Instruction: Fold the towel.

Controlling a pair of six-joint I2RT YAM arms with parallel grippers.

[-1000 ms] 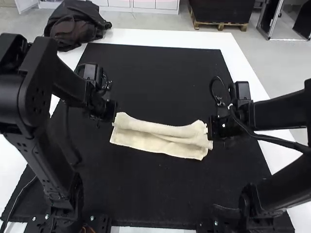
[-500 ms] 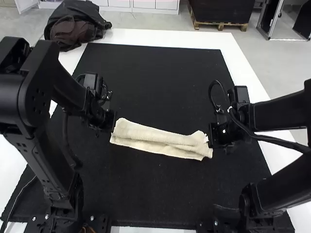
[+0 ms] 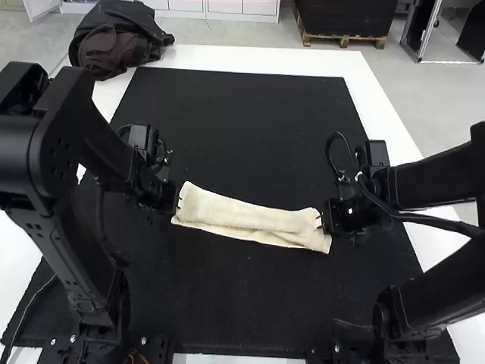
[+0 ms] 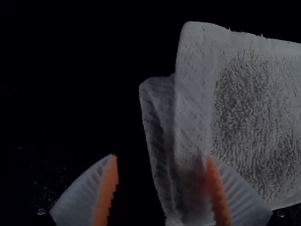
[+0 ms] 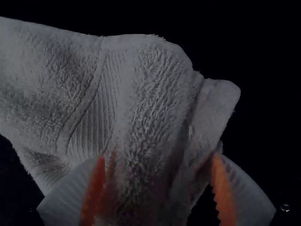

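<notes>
High view: the cream towel (image 3: 246,218) is laid on a black mat (image 3: 227,307) over the white surface (image 3: 258,54), folded over into a long strip, with a lower layer left peeping out along the side toward the arm bases. Its long axis is run from the left claw (image 4: 160,156) to the right claw (image 5: 159,156), the right end set slightly closer to the bases. Each short end is met by the claw on its own side, so neither arm is nearer to the towel as a whole. Both claws are spread wide: a towel edge is seen between the left fingers, a thicker, rumpled end between the right. The lengthwise fold seems mostly made; if the ends are to be joined next, travel along that long axis would be needed, and the loose layers might slip.
</notes>
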